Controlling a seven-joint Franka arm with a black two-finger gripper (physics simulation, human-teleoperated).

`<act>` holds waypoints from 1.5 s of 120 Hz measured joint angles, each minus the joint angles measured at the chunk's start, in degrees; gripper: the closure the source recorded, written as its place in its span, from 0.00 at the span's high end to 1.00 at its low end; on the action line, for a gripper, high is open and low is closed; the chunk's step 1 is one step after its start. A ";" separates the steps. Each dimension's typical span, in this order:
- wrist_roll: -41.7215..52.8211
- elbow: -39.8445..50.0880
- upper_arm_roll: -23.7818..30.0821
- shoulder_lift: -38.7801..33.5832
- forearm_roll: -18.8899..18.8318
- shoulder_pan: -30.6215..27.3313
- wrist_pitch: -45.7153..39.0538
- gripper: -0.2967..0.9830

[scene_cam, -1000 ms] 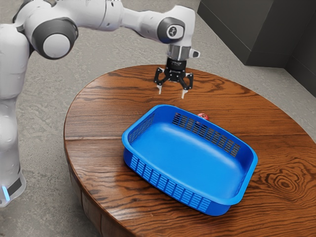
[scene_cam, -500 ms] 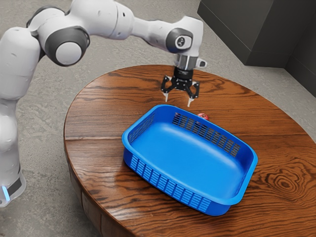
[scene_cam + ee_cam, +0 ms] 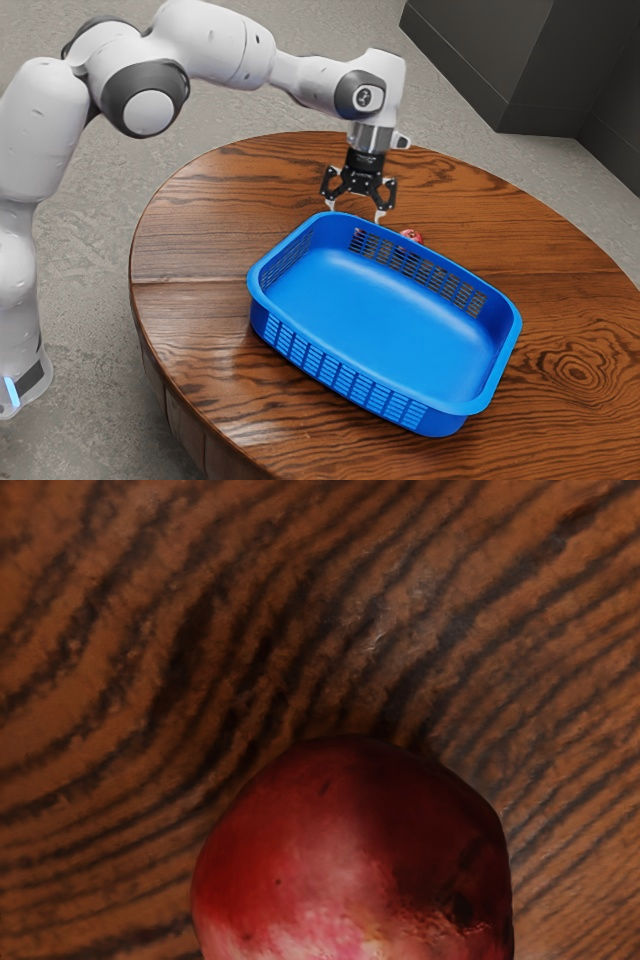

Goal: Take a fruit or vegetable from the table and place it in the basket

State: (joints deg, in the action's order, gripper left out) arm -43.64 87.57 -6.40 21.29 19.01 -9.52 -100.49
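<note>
Tight on one side here: the blue basket's slotted wall stands near the end effector, barring a low sideways pass. Toward the exterior view's left, there's passing room over the worktop, and above the rim too.

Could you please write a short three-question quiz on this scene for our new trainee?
1. Multiple choice: what is the main colour of the produce in the wrist view?
(a) yellow
(b) red
(c) green
2. True or false: the gripper is open, its fingers standing apart.
3. Fill in "inside" or "outside": in the exterior view, the small round item partly hidden by the far rim of the basket lies ____ the basket.

Key: 1 b; 2 true; 3 outside.
</note>
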 joint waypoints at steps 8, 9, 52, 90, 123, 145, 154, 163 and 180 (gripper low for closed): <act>0.09 0.02 0.03 0.35 0.13 -0.09 -0.01 0.76; 0.10 0.01 0.03 0.40 0.15 -0.09 -0.02 0.76; 0.44 -0.10 0.29 2.22 -0.21 -0.09 -0.24 0.73; 0.64 -0.41 0.42 3.13 -0.32 -0.14 -0.74 0.72; 0.65 -0.52 0.43 3.18 -0.49 -0.05 -1.16 0.54; 0.47 -0.68 0.42 3.10 -0.74 -0.15 -1.22 0.53; 0.40 -0.75 0.42 3.02 -0.78 -0.12 -1.23 0.53; 0.33 -0.85 0.37 2.61 -0.80 -0.06 -1.26 0.53; 0.23 -0.93 0.22 1.40 -0.81 -0.05 -1.29 0.53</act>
State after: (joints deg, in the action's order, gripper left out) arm -43.41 86.64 -6.18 22.69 18.20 -9.57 -101.78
